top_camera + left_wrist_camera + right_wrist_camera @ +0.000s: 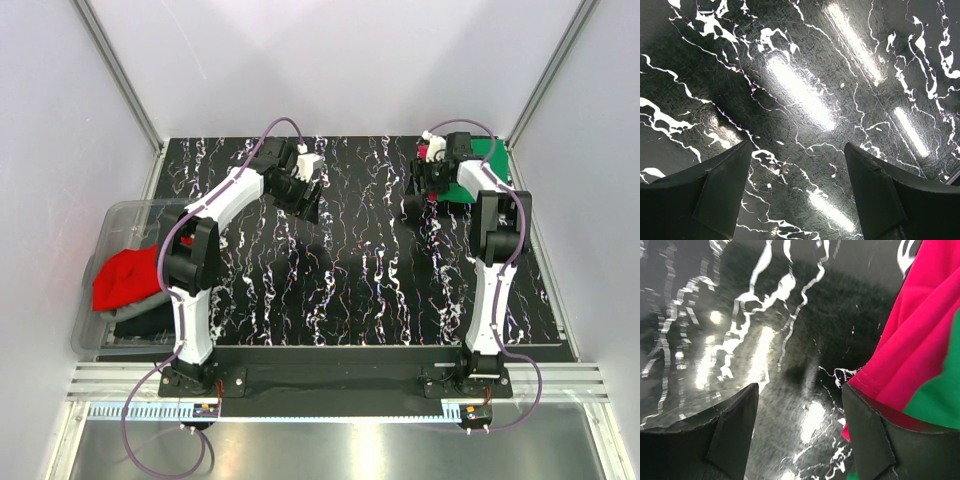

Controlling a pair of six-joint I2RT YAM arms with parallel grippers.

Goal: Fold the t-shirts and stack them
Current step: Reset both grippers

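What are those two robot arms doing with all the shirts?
They are folding and stacking t-shirts. The right gripper is open, right at the edge of a pink shirt that lies bunched with a green shirt at the far right corner of the table. It is not gripping anything. The left gripper hangs open over bare table, holding nothing. A red shirt and a dark one lie in the clear bin on the left.
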